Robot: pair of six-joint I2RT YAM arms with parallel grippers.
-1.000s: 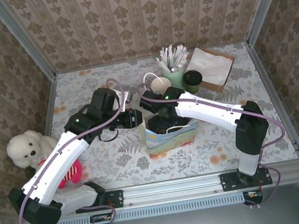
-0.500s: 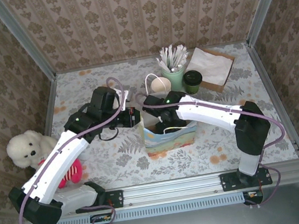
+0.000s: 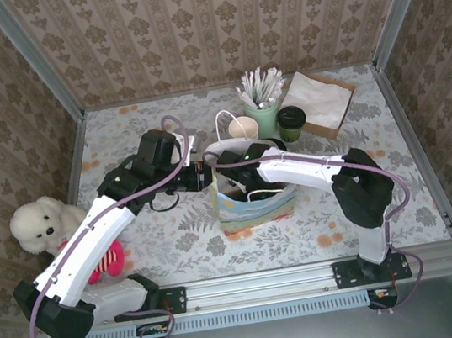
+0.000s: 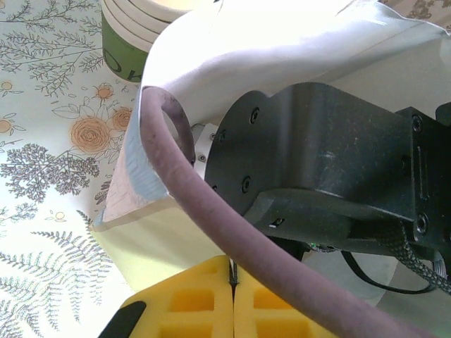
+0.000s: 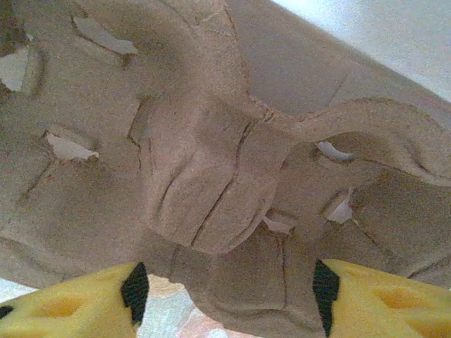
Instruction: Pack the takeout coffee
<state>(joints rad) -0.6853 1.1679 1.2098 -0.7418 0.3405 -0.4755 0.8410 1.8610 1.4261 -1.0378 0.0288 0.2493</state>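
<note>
Takeout coffee (image 3: 291, 122) beside stick cup (image 3: 262, 117)

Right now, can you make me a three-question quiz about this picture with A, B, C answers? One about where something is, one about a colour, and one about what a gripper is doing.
1. Where is the takeout coffee?
A) in the teddy's arms
B) on the table beside the cup of white sticks
C) under the table

2. What colour is its lid?
A) black
B) white
C) red

3. What is the left gripper doing?
A) hanging wide open
B) pinched shut on the paper bag
C) holding the coffee

Answers:
1 B, it stands just right of the stick cup.
2 A, the top view shows a dark round lid.
3 B, the yellow pads meet with the bag's edge between them.
</note>
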